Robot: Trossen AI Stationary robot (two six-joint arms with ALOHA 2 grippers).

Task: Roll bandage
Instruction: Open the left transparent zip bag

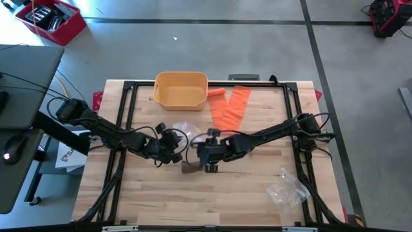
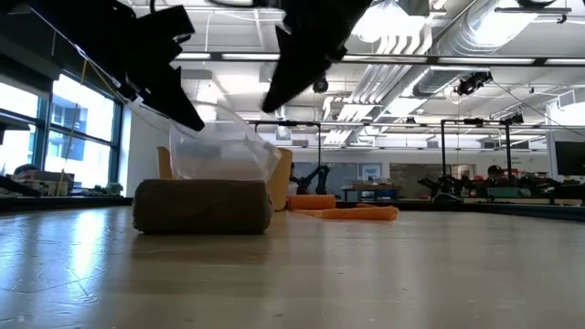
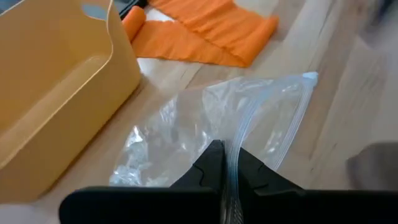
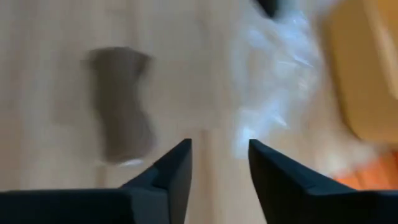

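A brown rolled bandage (image 2: 203,206) lies on its side on the table, seen from above near the middle (image 1: 191,168). Just beyond it is a clear zip bag (image 3: 205,124), and my left gripper (image 3: 227,149) is shut on that bag. My right gripper (image 4: 219,162) hovers open above the table beside the brown roll (image 4: 121,102), touching nothing. Farther back, an orange bandage (image 1: 230,106) lies spread on the wood with one end rolled up (image 1: 215,93). My left gripper pinches the clear bag's zip-strip edge (image 3: 239,134) between its two fingers, coming slantwise from above on the table's left side. The strip runs back between the fingers. The held edge is raised (image 2: 224,146) and the bag slopes down from it; the brown roll hides its lower part.
A yellow bin (image 1: 181,89) stands at the far middle of the table, close behind the clear bag. A second crumpled plastic bag (image 1: 290,187) lies near the front right. A black frame (image 1: 129,87) runs around the table's edges.
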